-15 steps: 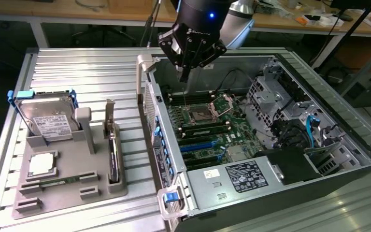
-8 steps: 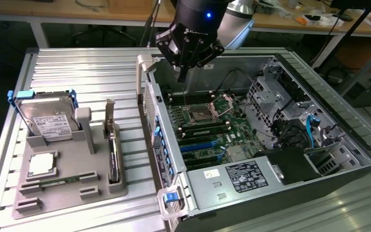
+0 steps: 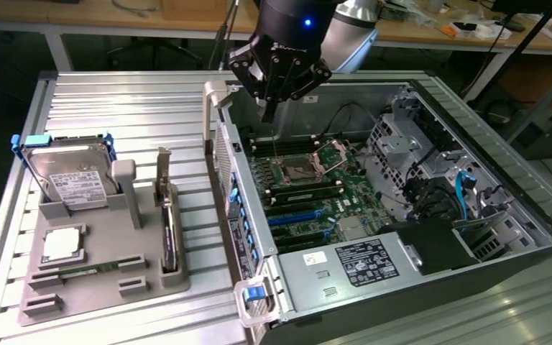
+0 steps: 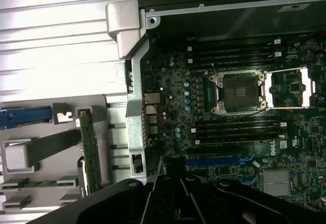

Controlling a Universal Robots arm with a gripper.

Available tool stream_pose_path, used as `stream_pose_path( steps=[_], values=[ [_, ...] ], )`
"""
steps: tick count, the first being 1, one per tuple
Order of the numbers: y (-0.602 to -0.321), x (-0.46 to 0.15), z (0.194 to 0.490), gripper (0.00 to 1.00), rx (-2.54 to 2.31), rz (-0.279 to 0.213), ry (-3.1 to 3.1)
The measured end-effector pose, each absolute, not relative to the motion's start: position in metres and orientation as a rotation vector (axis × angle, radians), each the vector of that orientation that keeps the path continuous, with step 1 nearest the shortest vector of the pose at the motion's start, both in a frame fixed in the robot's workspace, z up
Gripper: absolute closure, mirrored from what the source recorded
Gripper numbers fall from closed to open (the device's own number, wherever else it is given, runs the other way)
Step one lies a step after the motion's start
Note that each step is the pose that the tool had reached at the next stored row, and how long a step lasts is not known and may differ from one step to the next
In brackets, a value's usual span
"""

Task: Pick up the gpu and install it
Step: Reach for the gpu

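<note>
Over the back corner of the open computer case (image 3: 477, 136), the robot arm's gripper (image 3: 269, 113) hangs above the motherboard (image 3: 319, 190), its fingers pressed together and holding nothing. The gpu (image 3: 167, 223) stands untouched on its edge in a slot of the gray tray (image 3: 84, 291) outside the case. In the exterior view it lies at about seven o'clock from the fingers, well apart and beyond the case wall. Its long axis runs twelve to six o'clock, with the metal bracket (image 3: 164, 165) at the twelve o'clock end and the hard drive (image 3: 70, 176) off toward ten o'clock.
</note>
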State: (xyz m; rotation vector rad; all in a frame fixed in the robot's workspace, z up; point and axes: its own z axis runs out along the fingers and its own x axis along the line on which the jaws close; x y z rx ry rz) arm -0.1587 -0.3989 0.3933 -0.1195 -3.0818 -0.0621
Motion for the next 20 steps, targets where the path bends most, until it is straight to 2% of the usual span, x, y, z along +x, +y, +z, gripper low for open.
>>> stream_pose_path(
  steps=[20],
  values=[
    [-0.3989, -0.1644, 0.3933, 0.89, -0.119, -0.062, -3.082]
  ],
)
